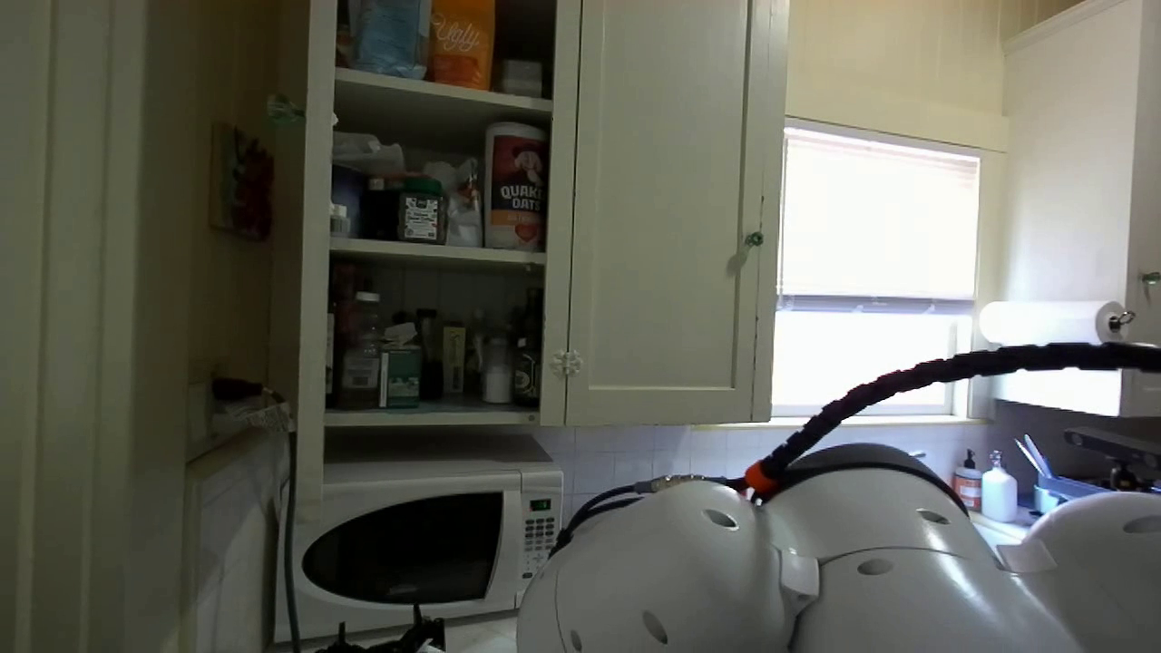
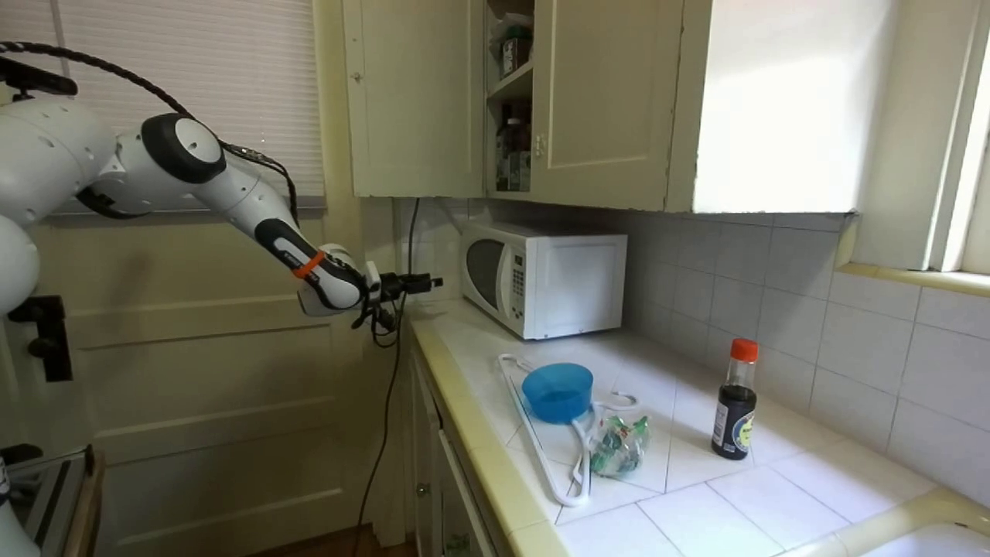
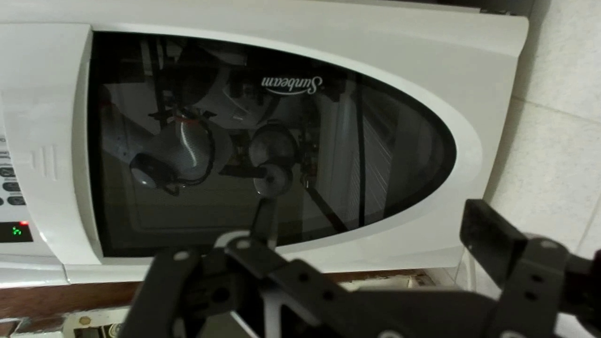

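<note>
In the wrist view my gripper (image 3: 375,230) stands open, its two black fingers wide apart with nothing between them. It faces the white microwave (image 3: 399,258), whose dark oval door window (image 3: 281,141) fills most of that view, upside down. The door is shut, and its vertical handle edge (image 3: 82,141) lies to the left of the fingers there. In an exterior view the gripper (image 2: 438,283) hangs level beside the counter, a short way in front of the microwave (image 2: 576,286) and apart from it. Dark gripper parts (image 1: 385,639) just show at the bottom of an exterior view, below the microwave (image 1: 408,549).
On the tiled counter are a blue bowl (image 2: 557,393), a white tube frame (image 2: 534,441), a crumpled green bag (image 2: 621,449) and a red-capped sauce bottle (image 2: 733,414). Above the microwave, an open cupboard (image 1: 440,249) holds food packages. A black cord (image 2: 383,433) hangs behind the gripper.
</note>
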### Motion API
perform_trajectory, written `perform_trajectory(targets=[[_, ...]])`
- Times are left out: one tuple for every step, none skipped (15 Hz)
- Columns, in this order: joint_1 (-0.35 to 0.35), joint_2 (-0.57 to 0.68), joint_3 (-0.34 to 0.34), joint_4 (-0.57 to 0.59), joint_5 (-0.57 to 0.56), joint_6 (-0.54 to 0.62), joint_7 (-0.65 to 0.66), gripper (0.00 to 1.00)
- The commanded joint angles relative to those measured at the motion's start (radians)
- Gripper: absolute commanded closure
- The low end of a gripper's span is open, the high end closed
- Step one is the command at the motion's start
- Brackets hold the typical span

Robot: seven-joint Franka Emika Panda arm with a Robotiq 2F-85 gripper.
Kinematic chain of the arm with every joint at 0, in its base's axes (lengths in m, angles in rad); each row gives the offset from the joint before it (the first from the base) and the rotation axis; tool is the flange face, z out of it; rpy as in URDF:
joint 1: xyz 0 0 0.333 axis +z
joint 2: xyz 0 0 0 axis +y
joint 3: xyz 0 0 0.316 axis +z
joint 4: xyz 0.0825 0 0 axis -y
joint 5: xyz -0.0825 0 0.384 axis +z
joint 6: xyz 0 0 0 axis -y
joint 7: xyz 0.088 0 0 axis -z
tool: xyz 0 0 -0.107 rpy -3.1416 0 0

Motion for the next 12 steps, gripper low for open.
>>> perform_trajectory(targets=[[0.011,-0.095,-0.009,-0.143,0.097,-0.025,-0.060,0.00],[0.015,-0.114,-0.015,-0.181,0.129,-0.033,-0.078,0.00],[0.015,-0.129,-0.021,-0.213,0.146,-0.030,-0.075,0.00],[-0.113,-0.212,0.158,-0.256,0.056,-0.129,-0.113,0.00],[-0.133,-0.237,0.180,-0.294,0.051,-0.163,-0.107,0.00],[-0.174,-0.274,0.231,-0.337,0.043,-0.210,-0.125,0.00],[-0.217,-0.306,0.276,-0.372,0.025,-0.248,-0.141,0.00],[-0.267,-0.322,0.318,-0.391,0.002,-0.279,-0.150,0.00],[-0.318,-0.359,0.360,-0.426,-0.006,-0.299,-0.164,0.00],[-0.365,-0.382,0.397,-0.449,-0.017,-0.320,-0.169,0.00],[-0.412,-0.405,0.430,-0.463,-0.019,-0.338,-0.194,0.00],[-0.466,-0.417,0.464,-0.463,-0.036,-0.328,-0.210,0.00]])
